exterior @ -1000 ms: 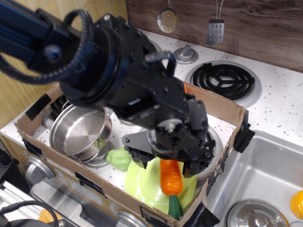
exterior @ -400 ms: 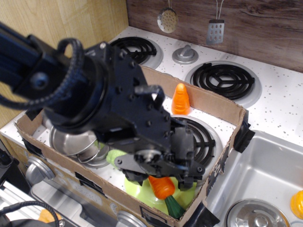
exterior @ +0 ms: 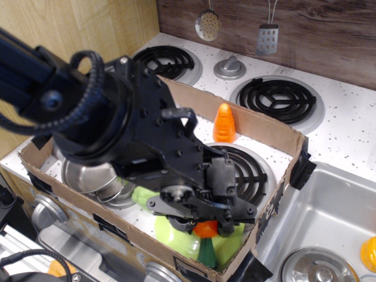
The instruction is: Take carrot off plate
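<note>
The carrot (exterior: 206, 228) lies on the lime-green plate (exterior: 175, 242) at the front of the cardboard box. Only a short orange piece and its dark green stem end (exterior: 207, 254) show. My black gripper (exterior: 204, 222) is low over the plate, directly on top of the carrot. Its fingers (exterior: 183, 224) stand close on either side of the orange body. The fingertips show, and they press on the carrot. The arm covers most of the plate.
The cardboard box (exterior: 276, 132) sits on the stove. It holds a steel pot (exterior: 88, 173) at the left, a short orange cone (exterior: 224, 123) at the back and a pale-green toy vegetable (exterior: 141, 197). A sink (exterior: 329, 223) is at the right. Burners (exterior: 277, 97) lie behind.
My gripper has come down from above the carrot to right over it on the plate. Less of the carrot shows. The carrot has turned, its stem end swinging to the left; the plate has stayed in place.
</note>
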